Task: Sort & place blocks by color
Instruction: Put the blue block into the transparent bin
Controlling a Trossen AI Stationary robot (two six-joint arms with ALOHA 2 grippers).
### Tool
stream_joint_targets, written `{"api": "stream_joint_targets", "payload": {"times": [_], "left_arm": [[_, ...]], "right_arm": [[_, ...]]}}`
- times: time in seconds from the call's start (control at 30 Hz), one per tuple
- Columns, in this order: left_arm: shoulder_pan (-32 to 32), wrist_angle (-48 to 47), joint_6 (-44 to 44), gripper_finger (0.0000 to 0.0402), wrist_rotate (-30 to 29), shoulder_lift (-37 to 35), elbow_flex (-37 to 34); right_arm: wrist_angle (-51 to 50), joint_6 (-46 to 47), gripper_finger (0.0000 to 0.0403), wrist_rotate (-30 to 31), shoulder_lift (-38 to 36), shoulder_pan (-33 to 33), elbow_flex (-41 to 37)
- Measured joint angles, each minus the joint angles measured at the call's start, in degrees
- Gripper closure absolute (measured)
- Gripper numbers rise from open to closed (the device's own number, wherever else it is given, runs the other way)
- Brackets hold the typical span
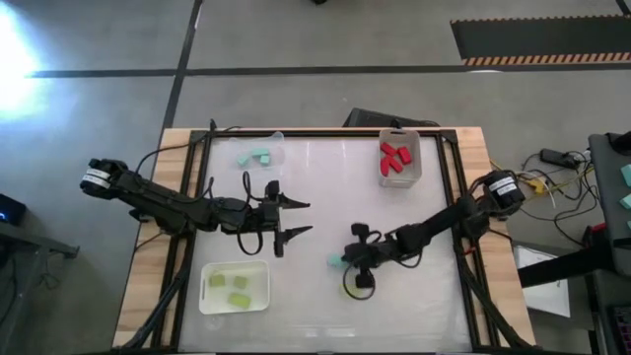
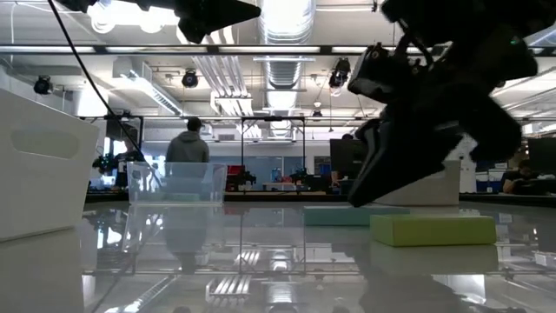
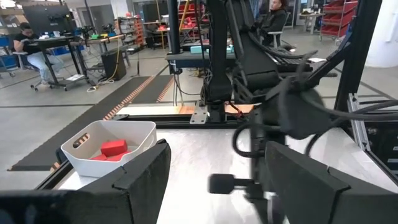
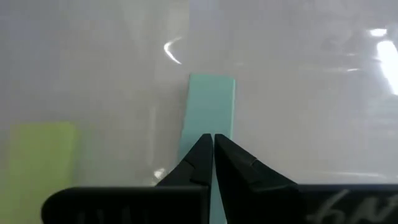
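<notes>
Item: right gripper [image 4: 213, 146], clenched empty, above teal block [image 4: 210, 106] near table centre. Risk: closed tips descending shove it toward yellow-green block [image 4: 38, 165]. Left gripper [image 1: 299, 218]: released, waiting.

From above, the right tool [image 1: 345, 264] covers an end of the teal block [image 1: 335, 260] and most of the yellow-green block [image 1: 352, 288] beside it. In the right wrist view that yellow-green block [image 4: 38, 163] is blurred, and the teal block [image 4: 210, 112] runs partly behind the closed fingertips.
</notes>
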Motion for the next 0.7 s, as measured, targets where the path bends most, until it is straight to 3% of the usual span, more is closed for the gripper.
{"api": "stream_joint_targets", "payload": {"times": [0.17, 0.4, 0.53, 0.7], "left_arm": [[0.0, -0.02, 0.0, 0.0155, 0.01, 0.0, 0.0], [0.0, -0.09, 0.02, 0.0155, 0.01, 0.0, 0.0], [0.0, -0.11, 0.04, 0.0155, 0.01, 0.0, 0.0], [0.0, -0.11, 0.04, 0.0155, 0.01, 0.0, 0.0]], "right_arm": [[-0.44, -5.14, 0.0394, -0.14, -2.55, -3.62, 0.02], [-1.43, -6.76, 0.0384, -1.55, -5.42, -3.71, 0.04], [-2.29, -6.17, 0.0345, -4.05, -5.33, -3.71, 0.02], [-3.55, -4.32, 0.0264, -5.01, -4.34, -3.71, -0.07]]}}
